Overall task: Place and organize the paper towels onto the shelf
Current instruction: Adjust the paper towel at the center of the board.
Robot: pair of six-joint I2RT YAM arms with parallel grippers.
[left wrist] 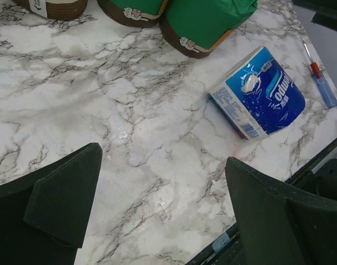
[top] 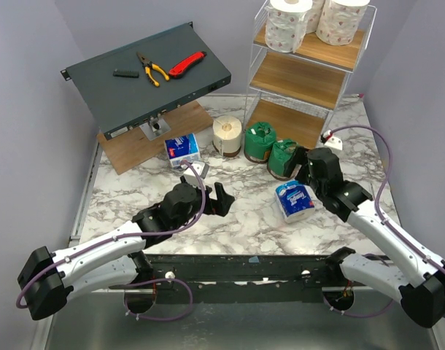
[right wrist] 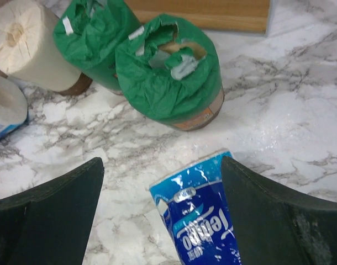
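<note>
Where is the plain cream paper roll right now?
In the overhead view, the cream roll stands on the marble table, just left of the two green-wrapped rolls, right of a blue-and-white pack, near the shelf's base.

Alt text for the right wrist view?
Open right claw hovers over a blue-and-white wrapped pack lying on the marble table. Beyond it stand two green-wrapped rolls and a cream roll; the shelf's lowest board crosses the top edge.

Yellow-handled pliers, red knife and small black block on the slanted dark grey metal box, flat wooden board underneath.
</note>
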